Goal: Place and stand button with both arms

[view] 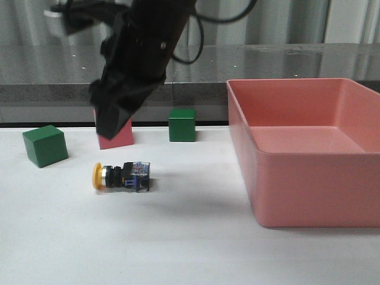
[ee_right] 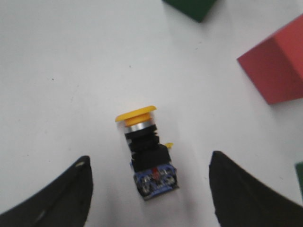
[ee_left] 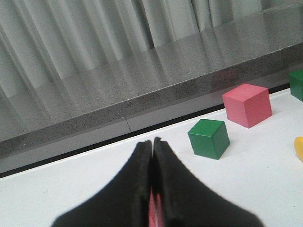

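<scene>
Right gripper (ee_right: 149, 189) jaws are standing wide apart, holding nothing, hovering over the button (ee_right: 146, 151). Left gripper (ee_left: 153, 146) jaws are pressing shut together, empty. Button (view: 122, 176) is lying on its side on the white table (view: 178, 237), yellow cap pointing left, near the pink cube (view: 119, 138), two green cubes (view: 181, 124) and pink bin (view: 309, 148).

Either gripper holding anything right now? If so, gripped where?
Nothing is held. The left gripper is shut on nothing. The right gripper is open, its fingers well above the button, which lies on its side on the table.
</scene>
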Controlling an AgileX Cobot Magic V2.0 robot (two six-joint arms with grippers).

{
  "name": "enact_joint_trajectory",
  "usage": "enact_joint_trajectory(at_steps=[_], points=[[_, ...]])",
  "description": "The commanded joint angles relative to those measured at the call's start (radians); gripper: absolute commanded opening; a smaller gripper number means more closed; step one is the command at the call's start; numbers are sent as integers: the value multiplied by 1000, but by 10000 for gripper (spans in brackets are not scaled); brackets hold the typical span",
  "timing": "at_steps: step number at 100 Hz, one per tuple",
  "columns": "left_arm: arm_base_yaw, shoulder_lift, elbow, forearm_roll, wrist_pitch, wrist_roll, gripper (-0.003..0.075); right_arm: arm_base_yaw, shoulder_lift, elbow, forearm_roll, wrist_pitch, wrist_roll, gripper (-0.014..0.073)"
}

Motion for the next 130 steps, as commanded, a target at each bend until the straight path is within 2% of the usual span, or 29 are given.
enact_joint_trajectory(at_steps=[1, 16, 35, 54, 72, 102, 117, 130], points=[[3, -31, 48, -2, -79, -12, -20, -47, -131, -51, -34, 35, 69, 399], [3, -31, 48, -2, -79, -12, -20, -175, -257, -51, -59, 80, 204, 171], [3, -31, 48, -2, -79, -12, -20, -348, -405, -18, -59, 119, 257, -78], [3, -31, 48, -2, -79, -12, -20, -507, -606, 145, -59, 51, 311, -61], [3, -31, 48, -2, -79, -12, -20, -604, -846, 440, -59, -145, 375, -61], [3, -31, 48, -2, -79, -12, -20, -616, -1218, 986, -57, -514, 396, -61], [3, -31, 48, -2, -79, -12, -20, -616, -1391, 1174, -58, -552, 396, -61], [3, -31, 48, -2, -79, -12, -20, -616, -1525, 1274, -58, -553, 396, -61]])
